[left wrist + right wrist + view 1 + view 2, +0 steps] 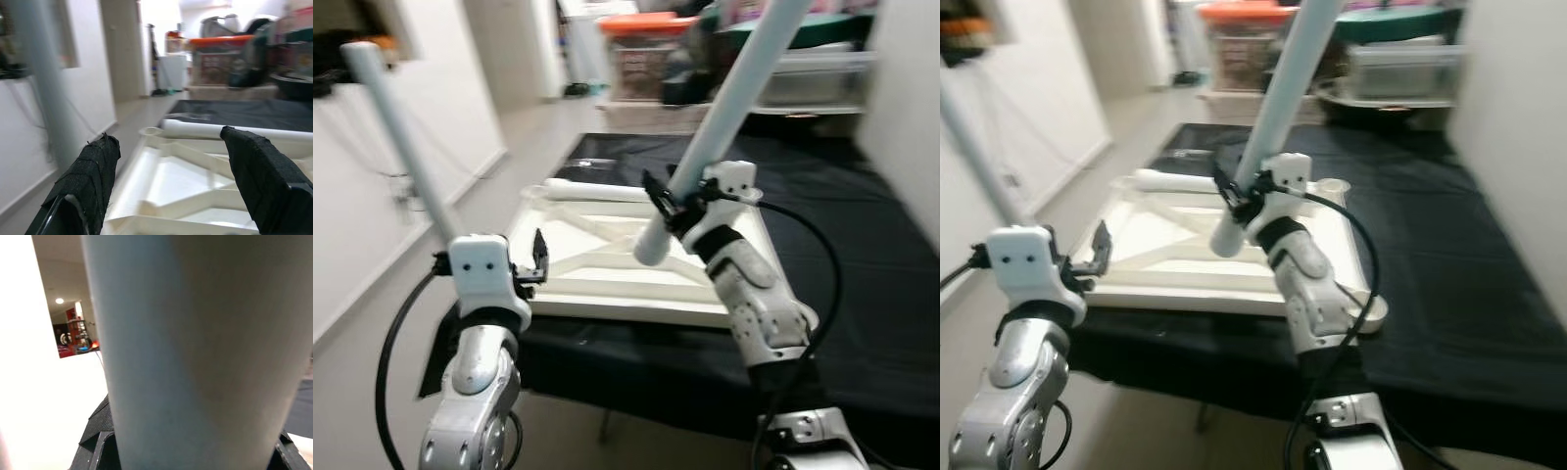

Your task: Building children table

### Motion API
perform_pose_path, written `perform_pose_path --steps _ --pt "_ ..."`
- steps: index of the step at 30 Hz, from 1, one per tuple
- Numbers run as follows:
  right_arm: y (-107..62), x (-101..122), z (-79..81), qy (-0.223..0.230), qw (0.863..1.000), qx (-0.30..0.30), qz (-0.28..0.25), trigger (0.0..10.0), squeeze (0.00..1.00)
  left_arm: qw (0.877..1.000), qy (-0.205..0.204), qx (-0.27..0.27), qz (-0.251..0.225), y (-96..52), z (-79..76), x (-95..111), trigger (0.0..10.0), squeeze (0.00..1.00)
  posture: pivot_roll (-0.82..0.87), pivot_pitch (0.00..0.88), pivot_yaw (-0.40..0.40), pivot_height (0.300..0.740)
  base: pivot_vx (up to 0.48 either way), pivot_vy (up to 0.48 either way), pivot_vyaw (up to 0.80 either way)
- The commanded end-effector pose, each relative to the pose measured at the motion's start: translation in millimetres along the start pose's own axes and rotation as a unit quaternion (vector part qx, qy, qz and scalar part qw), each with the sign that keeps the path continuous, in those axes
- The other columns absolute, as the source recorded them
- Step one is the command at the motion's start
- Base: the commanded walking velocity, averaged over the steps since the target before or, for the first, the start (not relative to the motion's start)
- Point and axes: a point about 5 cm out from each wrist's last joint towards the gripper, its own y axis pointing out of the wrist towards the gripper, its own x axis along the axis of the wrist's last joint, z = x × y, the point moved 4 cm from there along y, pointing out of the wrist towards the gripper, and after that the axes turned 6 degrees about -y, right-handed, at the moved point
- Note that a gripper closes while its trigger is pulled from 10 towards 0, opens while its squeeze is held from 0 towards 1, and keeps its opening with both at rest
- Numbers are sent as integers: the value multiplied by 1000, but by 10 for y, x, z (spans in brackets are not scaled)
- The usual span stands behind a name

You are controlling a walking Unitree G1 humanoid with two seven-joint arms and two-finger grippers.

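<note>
**A:** Why is the tabletop (636,257) lying face-down?

**B:** It rests upside down on the black-covered counter (862,245), ribs and corner sockets upward, most likely so the legs can be pushed into the sockets from above. One white leg (597,190) lies along its far edge, not yet fitted as far as I can tell.

**A:** And the right claw (671,208)?

**B:** It's clamped around a pale tube, a table leg (724,108), close to the tube's lower end. The leg tilts up and away from the robot, and its bottom end hangs over the underside of the tabletop, near the middle rather than over a corner. In the right wrist view the tube (195,347) sits snug against the black pads. Gripping low probably gives better control when aiming the end at a socket.

**A:** The left claw (533,262)?

**B:** Its fingers (88,181) are spread well apart with nothing between them, hovering just beside the near left corner of the tabletop. Another leg (401,137) rises next to the left wrist; whether it stands in the corner socket, I cannot tell. The claw isn't touching it.

**A:** Anything behind?

**B:** Storage boxes, one with an orange lid (641,22), blurred.
</note>
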Motion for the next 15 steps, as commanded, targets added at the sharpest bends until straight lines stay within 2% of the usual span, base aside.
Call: perform_pose_path --steps 1,7,15 --pt "35 22 72 -4 1000 8 -6 10000 0 1000 8 9 9 6 47 -29 10000 0 -64 0 29 740 0 0 800" --pt "43 4 43 8 1000 -5 -3 10000 0 1000 9 7 9 3 42 -32 10000 0 -66 0 31 740 0 0 0" --pt "37 -4 39 2 1000 -7 -2 10000 0 1000 23 3 3 18 35 -15 10000 0 -40 0 34 740 0 0 0"
